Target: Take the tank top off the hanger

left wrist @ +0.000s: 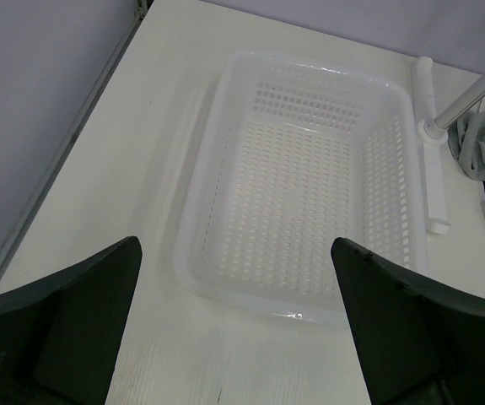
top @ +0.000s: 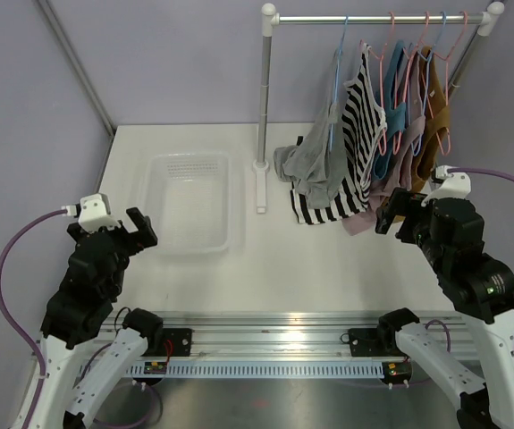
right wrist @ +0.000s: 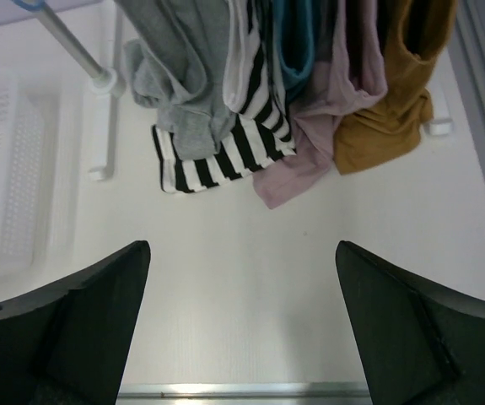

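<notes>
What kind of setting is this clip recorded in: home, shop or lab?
Probably a lab robot cell: a white table backed by plain grey panels, a small clothes rack hung with tank tops, and a white basket.

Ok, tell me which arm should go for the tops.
Right. Its open hand hangs just in front of the tops on the rack, and they show in the upper part of its wrist view. The left hand, also open, is by the basket, farther from the rack.

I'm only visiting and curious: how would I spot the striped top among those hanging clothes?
Find the clothes rail at the far right of the table. Second from the left, next to the grey garment, hangs the striped top. It alone has black and white stripes.
</notes>
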{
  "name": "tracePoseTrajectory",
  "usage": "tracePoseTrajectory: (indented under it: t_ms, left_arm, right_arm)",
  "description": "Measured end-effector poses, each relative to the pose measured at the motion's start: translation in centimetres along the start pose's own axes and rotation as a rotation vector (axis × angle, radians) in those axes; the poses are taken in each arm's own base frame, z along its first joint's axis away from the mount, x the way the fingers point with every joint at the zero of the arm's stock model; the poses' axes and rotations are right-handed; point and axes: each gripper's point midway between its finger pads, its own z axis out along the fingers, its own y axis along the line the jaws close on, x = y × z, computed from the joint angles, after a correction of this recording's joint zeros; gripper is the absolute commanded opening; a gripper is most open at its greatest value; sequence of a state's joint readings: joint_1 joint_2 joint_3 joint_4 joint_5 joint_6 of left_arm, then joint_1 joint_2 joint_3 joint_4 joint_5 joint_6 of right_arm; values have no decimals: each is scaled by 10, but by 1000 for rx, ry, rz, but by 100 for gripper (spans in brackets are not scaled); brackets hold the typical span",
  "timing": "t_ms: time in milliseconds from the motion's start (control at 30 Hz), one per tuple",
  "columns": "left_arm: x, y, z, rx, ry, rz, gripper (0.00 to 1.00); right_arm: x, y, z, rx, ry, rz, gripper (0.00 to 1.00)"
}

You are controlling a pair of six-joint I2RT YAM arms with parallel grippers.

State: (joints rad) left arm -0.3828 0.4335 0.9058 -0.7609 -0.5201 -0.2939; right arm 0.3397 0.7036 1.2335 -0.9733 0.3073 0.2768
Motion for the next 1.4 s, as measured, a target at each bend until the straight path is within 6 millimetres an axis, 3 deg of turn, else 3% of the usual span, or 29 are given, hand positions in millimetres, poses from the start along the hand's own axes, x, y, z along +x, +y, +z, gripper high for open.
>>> tracePoseTrajectory:
  t_ms: [233, 367, 500, 867, 1000, 1033, 1167, 1267, 1400]
  left_arm:
    - [3, -1, 2, -10, 14, -16, 99]
    - [7, -3, 7, -15, 38, -4, 99]
    - [8, -5, 7, -6, 43, -4, 99]
    - [14, -14, 12, 30, 75, 6, 99]
    - [18, -18, 14, 48, 88, 10, 99]
    - [19, -19, 13, 54, 91, 12, 99]
    - [20, -22, 13, 73, 95, 15, 99]
    - [20, -23, 13, 81, 95, 15, 99]
    - [19, -24, 13, 87, 94, 15, 99]
  right_arm:
    - [-26, 40, -6, -208, -80, 41, 100]
    - [-52, 70, 9, -292, -77, 47, 99]
    - [-84, 95, 37, -317, -74, 42, 94]
    - [-153, 138, 147, -225, -75, -26, 81]
    - [-179, 146, 174, -190, -116, -45, 71]
    - [-183, 147, 181, -177, -122, -52, 64]
    - [-202, 153, 210, -131, -151, -73, 57]
    - [-200, 154, 231, -100, -141, -92, 42]
    - [-181, 148, 249, -62, -84, -119, 23]
